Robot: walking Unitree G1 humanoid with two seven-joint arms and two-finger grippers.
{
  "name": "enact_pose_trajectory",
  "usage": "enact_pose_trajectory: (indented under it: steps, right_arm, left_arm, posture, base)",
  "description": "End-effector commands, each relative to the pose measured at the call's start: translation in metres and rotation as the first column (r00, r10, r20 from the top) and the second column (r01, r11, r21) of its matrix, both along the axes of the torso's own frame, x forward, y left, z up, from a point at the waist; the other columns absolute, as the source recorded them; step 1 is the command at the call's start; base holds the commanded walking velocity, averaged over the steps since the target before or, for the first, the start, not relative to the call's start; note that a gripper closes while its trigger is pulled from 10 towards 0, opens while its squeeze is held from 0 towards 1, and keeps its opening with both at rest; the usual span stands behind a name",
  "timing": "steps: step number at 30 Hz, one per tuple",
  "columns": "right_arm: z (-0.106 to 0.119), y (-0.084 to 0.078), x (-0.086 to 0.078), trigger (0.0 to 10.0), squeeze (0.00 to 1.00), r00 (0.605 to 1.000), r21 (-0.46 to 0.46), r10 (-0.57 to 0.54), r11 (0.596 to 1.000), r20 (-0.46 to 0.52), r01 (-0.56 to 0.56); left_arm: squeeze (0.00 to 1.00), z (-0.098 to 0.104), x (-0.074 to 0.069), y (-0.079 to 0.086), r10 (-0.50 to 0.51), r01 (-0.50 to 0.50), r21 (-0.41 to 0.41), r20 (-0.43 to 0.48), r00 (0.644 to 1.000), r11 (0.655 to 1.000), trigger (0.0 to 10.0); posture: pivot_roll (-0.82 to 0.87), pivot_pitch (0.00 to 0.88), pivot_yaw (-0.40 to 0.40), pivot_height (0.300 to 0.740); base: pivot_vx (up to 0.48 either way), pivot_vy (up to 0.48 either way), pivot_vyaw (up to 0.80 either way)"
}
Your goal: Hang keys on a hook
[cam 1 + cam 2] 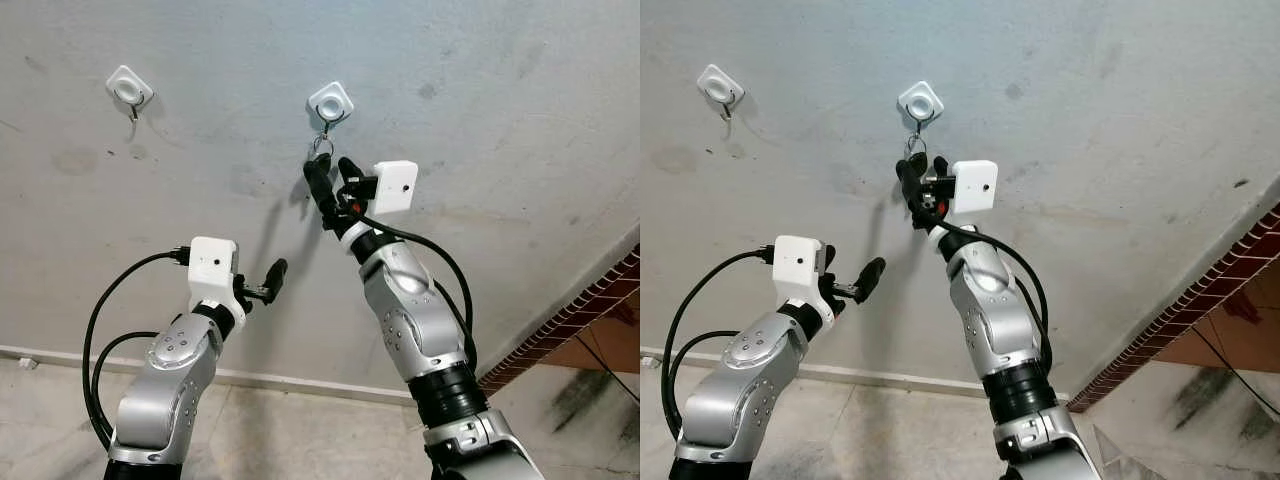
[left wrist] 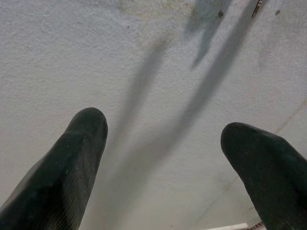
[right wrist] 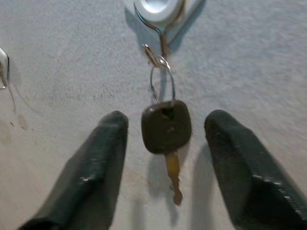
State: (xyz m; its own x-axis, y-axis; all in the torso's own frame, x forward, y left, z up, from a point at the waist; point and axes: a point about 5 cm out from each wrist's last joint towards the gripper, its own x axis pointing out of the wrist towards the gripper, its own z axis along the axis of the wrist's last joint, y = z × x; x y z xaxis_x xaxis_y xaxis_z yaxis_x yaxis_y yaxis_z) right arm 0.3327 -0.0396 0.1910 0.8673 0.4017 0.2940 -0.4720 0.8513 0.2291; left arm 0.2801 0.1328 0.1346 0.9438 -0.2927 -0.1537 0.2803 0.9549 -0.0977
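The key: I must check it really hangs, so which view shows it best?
The right wrist view: the key hangs by its ring from the hook, between open jaws. In the eye views it is tiny, mostly hidden.

Right arm raised steeply, elbow bent, right gripper up near the wall, its 2 fingers spread apart and holding nothing. Left arm lower, forearm angled upward, left gripper held open, fingers wide apart.
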Motion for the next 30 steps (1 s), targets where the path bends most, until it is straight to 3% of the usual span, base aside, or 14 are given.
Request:
enact_pose_trajectory:
  steps: [1,8,17,22,30]
  right_arm:
    - [0.006,0.003,-0.005,10.0,1.00,1.000,0.017,0.002,1.000,0.028,-0.002]
    - [0.006,-0.015,-0.016,10.0,1.00,0.998,-0.024,-0.039,0.999,0.046,0.040]
    - [-0.008,-0.054,-0.049,10.0,1.00,0.992,-0.096,-0.129,0.987,0.002,0.129]
    - [-0.012,-0.082,-0.076,10.0,1.00,0.975,-0.163,-0.218,0.964,-0.042,0.209]
    - [-0.015,-0.102,-0.095,10.0,1.00,0.955,-0.239,-0.286,0.936,-0.082,0.260]
  left_arm:
    - [0.00,0.003,0.000,-0.003,-0.017,0.017,0.001,0.007,1.000,1.000,10.0]
    - [0.00,0.006,0.000,-0.007,-0.039,0.038,0.005,0.033,0.999,0.999,10.0]
    - [0.00,0.015,-0.004,-0.019,-0.120,0.120,0.007,0.099,0.988,0.993,10.0]
    - [0.00,0.008,-0.011,-0.012,-0.106,0.104,0.024,0.091,0.990,0.994,10.0]
    - [0.00,-0.003,-0.018,0.003,-0.050,0.049,0.025,0.034,0.998,0.998,10.0]
  posture:
    - [0.20,0.070,-0.056,0.740]
    - [0.18,0.067,-0.062,0.740]
    - [0.15,0.054,-0.071,0.740]
    - [0.11,0.049,-0.082,0.740]
    - [0.09,0.051,-0.090,0.740]
  base:
    - [0.000,0.000,0.00]
    - [0.000,0.000,0.00]
    - [0.000,0.000,0.00]
    - [0.000,0.000,0.00]
    - [0.000,0.000,0.00]
